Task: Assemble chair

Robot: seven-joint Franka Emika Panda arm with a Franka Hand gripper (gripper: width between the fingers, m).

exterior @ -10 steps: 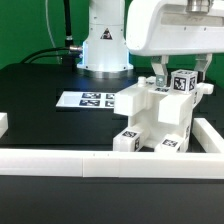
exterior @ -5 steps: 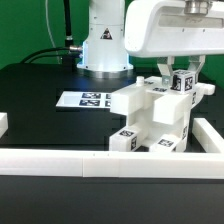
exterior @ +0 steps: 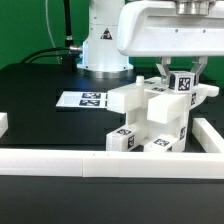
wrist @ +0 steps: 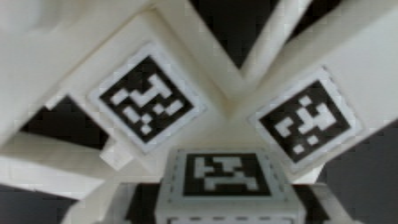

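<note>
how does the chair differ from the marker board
The chair is a chunky blocky body standing tall; the marker board is a thin flat sheet. The chair sits beside the near border rail; the marker board lies farther back. The gripper is shut on the chair's top piece; the marker board is untouched. Both are white with black-and-white tags.

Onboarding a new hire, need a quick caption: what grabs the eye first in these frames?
The blocky white chair, partly built, sits toward the exterior view's right on the black table, with the gripper shut on its tagged top block. Close-up black-and-white tags fill the wrist view. The marker board lies flat on the exterior view's left of the chair.
</note>
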